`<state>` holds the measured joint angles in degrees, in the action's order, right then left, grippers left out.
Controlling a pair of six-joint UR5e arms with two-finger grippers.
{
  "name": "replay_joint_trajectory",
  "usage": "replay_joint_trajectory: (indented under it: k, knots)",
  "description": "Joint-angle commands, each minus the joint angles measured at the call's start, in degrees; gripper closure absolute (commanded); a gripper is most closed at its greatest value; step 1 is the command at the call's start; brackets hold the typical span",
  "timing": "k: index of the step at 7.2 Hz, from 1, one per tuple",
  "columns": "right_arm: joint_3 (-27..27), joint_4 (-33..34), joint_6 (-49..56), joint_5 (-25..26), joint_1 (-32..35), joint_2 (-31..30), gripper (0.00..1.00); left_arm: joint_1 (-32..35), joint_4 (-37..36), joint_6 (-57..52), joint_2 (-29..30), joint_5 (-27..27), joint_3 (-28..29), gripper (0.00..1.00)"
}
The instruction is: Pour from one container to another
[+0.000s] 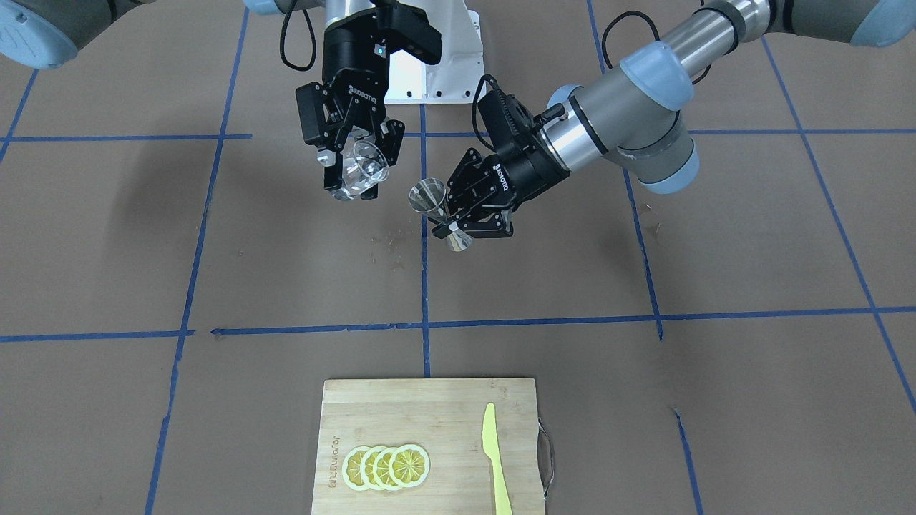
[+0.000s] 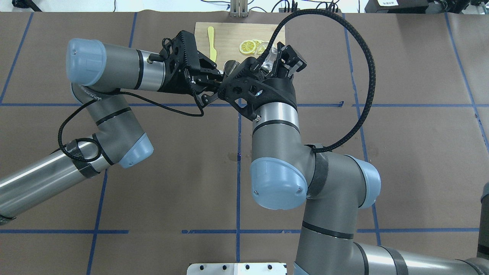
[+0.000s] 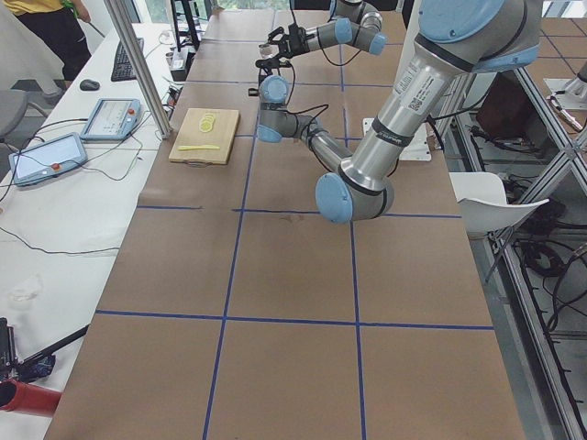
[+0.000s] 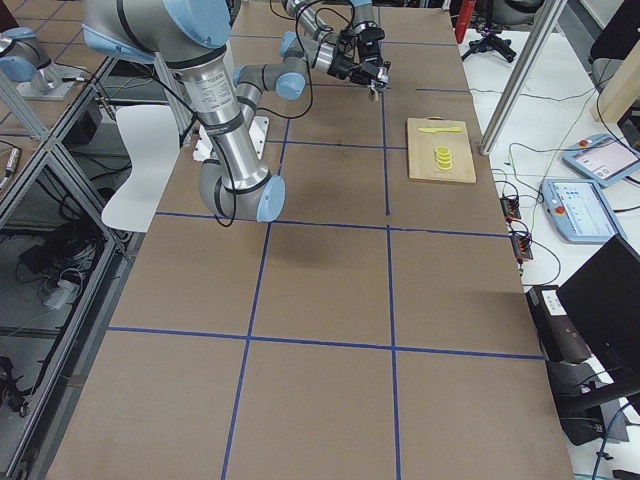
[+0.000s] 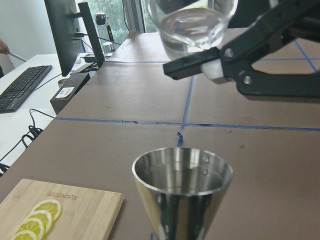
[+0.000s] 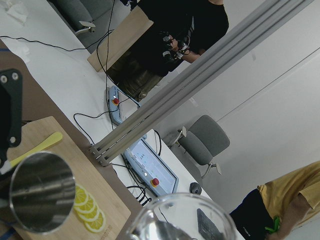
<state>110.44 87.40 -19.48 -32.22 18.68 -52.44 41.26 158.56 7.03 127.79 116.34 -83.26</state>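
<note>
My right gripper (image 1: 356, 172) is shut on the clear glass cup (image 1: 363, 167) and holds it tilted in the air. To that cup's right in the front view, my left gripper (image 1: 449, 227) is shut on the narrow waist of the shiny steel jigger (image 1: 438, 209), also off the table. In the left wrist view the jigger (image 5: 182, 192) stands upright with its bowl looking empty. The glass cup (image 5: 191, 22) hangs higher up and farther back, apart from the jigger. From the right wrist, the jigger's mouth (image 6: 41, 198) shows at lower left and the cup's rim (image 6: 182, 220) at the bottom edge.
A wooden cutting board (image 1: 429, 415) lies at the operators' side with several lemon slices (image 1: 386, 466) and a yellow knife (image 1: 496, 458) on it. Small drops (image 1: 393, 239) lie on the brown paper under the grippers. The white base plate (image 1: 436, 71) is behind the arms.
</note>
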Motion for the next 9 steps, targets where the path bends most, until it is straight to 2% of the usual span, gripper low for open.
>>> replay_joint_trajectory:
  k: [1,5,9]
  knots:
    - [-0.31,0.14,3.63,0.22,-0.13,0.49,1.0,-0.3,0.0,0.09,0.0,0.02,-0.15,1.0]
    - [-1.01,0.31,5.85,0.49,-0.13,0.67,1.0,-0.39,0.0,0.44,0.0,-0.06,-0.15,1.0]
    - [-1.9,3.65,5.94,0.49,0.48,3.92,1.0,-0.66,0.0,0.44,0.0,-0.06,-0.15,1.0]
